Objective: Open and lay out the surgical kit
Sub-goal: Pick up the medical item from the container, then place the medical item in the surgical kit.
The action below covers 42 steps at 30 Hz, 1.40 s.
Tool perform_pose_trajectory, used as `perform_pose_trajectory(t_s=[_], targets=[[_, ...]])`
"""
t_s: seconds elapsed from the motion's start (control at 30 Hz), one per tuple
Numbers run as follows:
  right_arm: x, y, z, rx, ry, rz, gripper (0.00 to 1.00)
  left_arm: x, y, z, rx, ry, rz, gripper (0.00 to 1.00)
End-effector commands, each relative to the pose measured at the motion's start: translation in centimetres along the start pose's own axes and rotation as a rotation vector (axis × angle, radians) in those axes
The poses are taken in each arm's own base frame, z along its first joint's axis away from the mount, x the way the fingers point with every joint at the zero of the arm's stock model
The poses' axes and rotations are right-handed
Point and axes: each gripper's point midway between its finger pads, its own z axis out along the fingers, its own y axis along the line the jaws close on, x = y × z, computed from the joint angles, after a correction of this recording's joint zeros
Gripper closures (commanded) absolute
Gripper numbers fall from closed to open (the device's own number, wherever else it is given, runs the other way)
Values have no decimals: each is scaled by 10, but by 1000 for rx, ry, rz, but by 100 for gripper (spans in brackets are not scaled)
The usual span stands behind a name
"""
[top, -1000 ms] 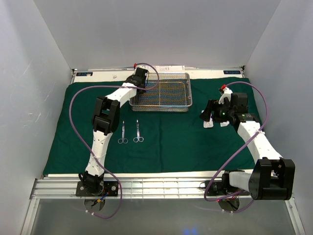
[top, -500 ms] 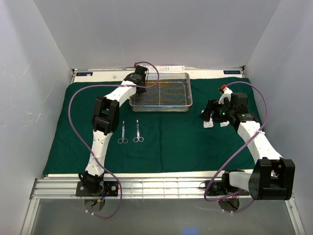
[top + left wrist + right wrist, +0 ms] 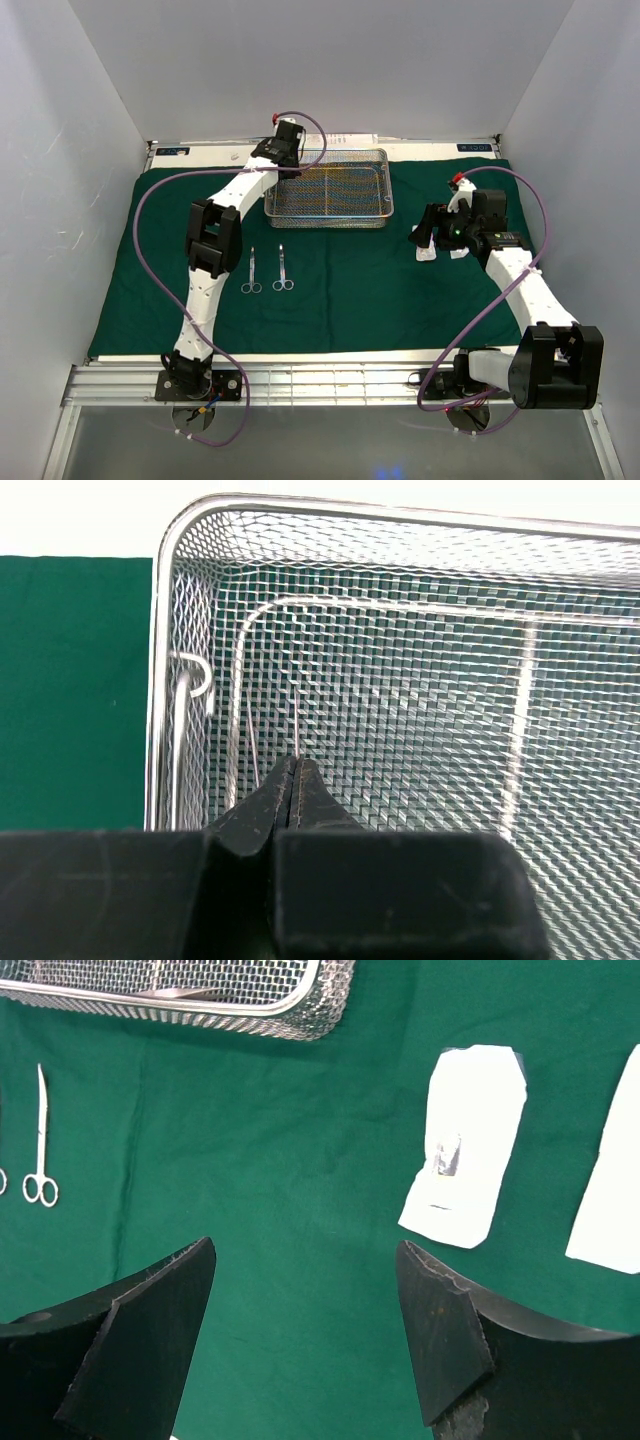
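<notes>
The dark green cloth [image 3: 350, 290] lies spread flat, with the silver wire-mesh tray [image 3: 330, 222] at its back. My left gripper [image 3: 292, 762] hangs over the tray's left end [image 3: 160, 680], shut on thin tweezers [image 3: 297, 725] whose prongs stick out past the fingertips. Two small scissors [image 3: 251, 272] [image 3: 283, 270] lie side by side on the cloth in front of the tray. My right gripper [image 3: 305, 1250] is open above bare cloth, just left of two white packets [image 3: 465, 1160] [image 3: 612, 1170].
A white strip of table [image 3: 420, 148] runs behind the cloth, and grey walls close in the back and both sides. The left arm's purple cable [image 3: 150, 215] loops out over the cloth's left part. A metal rail [image 3: 330, 380] lines the near edge.
My left gripper has risen and drawn back toward the tray's far left corner, staying shut. The right arm has not moved.
</notes>
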Motion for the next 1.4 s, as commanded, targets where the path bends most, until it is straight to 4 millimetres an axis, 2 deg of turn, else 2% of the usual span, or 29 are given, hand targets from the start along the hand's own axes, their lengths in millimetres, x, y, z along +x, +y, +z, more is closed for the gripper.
perform_pose_trajectory(t_s=[0.0,0.2,0.4,0.43,0.63,0.7,0.77,0.8,0.93,1.13,1.27,1.37], targets=[[-27,6,-15,21,-76,-37,22,-70,-16,-86,46,-153,-91,100],[-39,6,-33,80,-110,-13,20,-53,-38,-127,66,-129,-120,100],[-43,7,-58,143,-176,14,12,-2,-66,-158,115,-54,-145,100],[-45,8,-64,151,-193,11,10,9,-77,-165,129,-43,-136,100],[-31,6,-73,200,-183,36,2,70,-109,-186,164,41,-142,100],[-24,8,-76,221,-172,32,1,91,-117,-190,157,64,-141,100],[-21,12,-78,231,-165,26,5,103,-119,-190,143,78,-139,100],[-23,15,-82,231,-176,28,7,116,-118,-188,133,102,-136,100],[-11,20,-88,227,-169,40,10,142,-122,-193,120,129,-168,100],[6,26,-97,230,-155,18,10,170,-140,-194,131,135,-189,100],[11,33,-101,201,-149,10,10,190,-137,-180,121,127,-162,100],[16,35,-103,192,-145,4,10,193,-140,-174,139,103,-136,100]])
